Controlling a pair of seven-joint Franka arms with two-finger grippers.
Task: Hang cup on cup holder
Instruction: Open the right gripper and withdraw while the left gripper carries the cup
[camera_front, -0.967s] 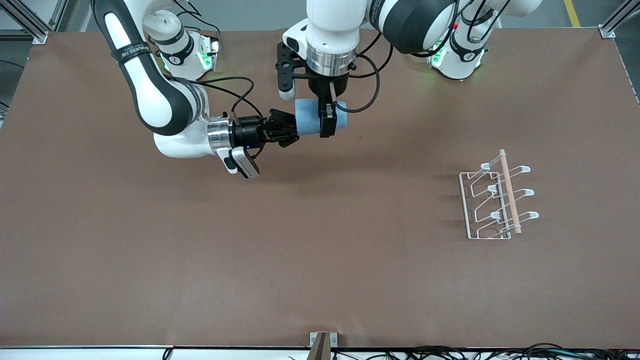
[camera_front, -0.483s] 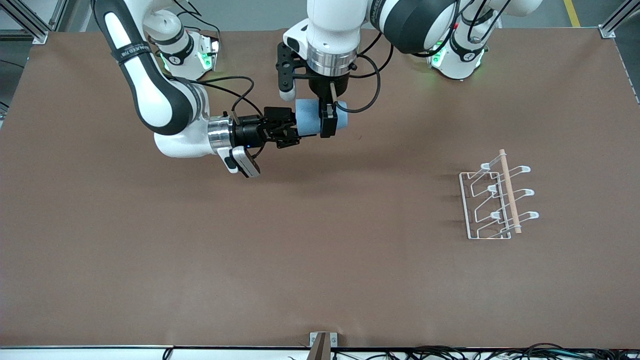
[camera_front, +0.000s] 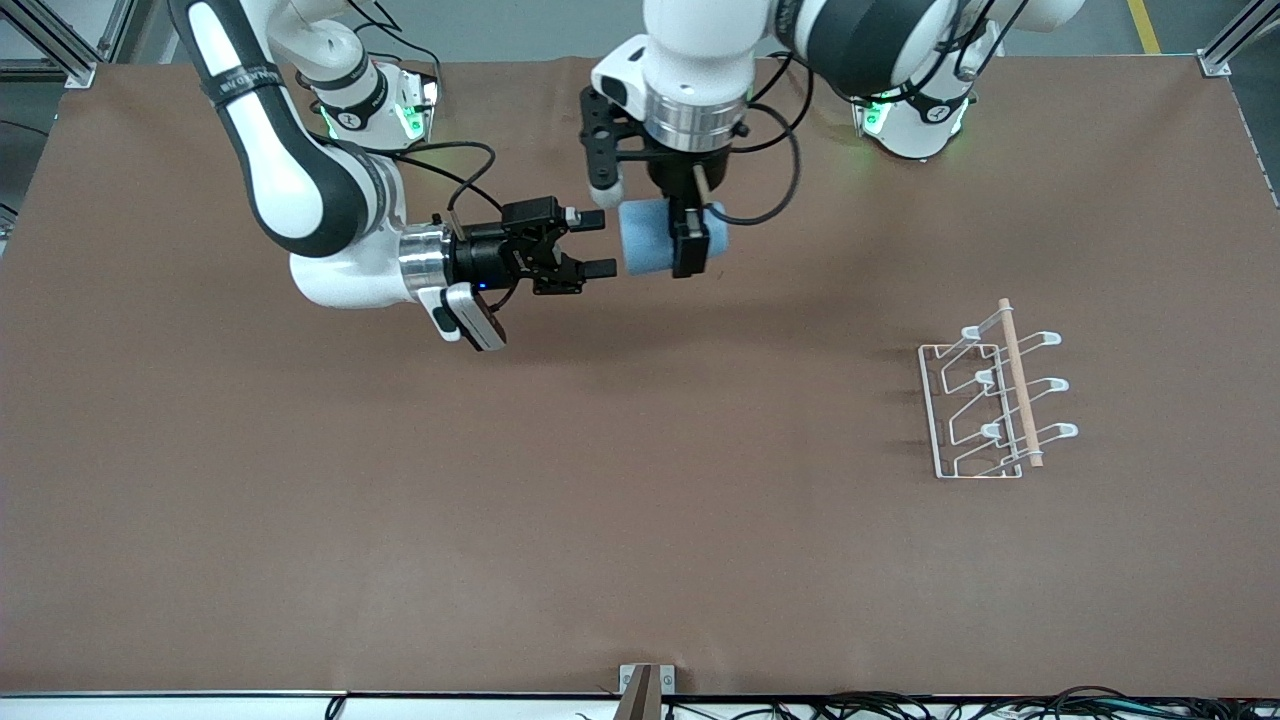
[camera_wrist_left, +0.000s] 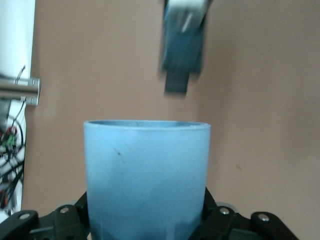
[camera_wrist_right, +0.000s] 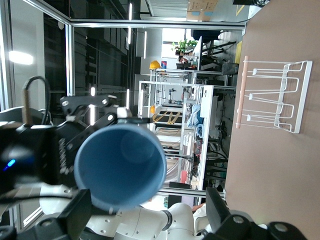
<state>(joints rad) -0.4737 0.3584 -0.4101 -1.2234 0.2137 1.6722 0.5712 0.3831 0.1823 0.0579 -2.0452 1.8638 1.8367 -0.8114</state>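
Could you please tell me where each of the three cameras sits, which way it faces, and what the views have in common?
Front view: high across the table, facing both arm bases; shows the left gripper shut on the cup, the open right gripper beside it, and the cup holder toward the left arm's end.
Left wrist view: on the left arm's wrist, looking down across the cup's side; its own gripper's base shows, with the right gripper's finger blurred ahead.
Right wrist view: on the right arm's wrist, facing the cup's mouth; its own fingers show.
Shared: all show the cup; front and right wrist views show the cup holder.

cup (camera_front: 648, 237): light blue, on its side, airborne | cup holder (camera_front: 990, 405): white wire, standing, apparently empty
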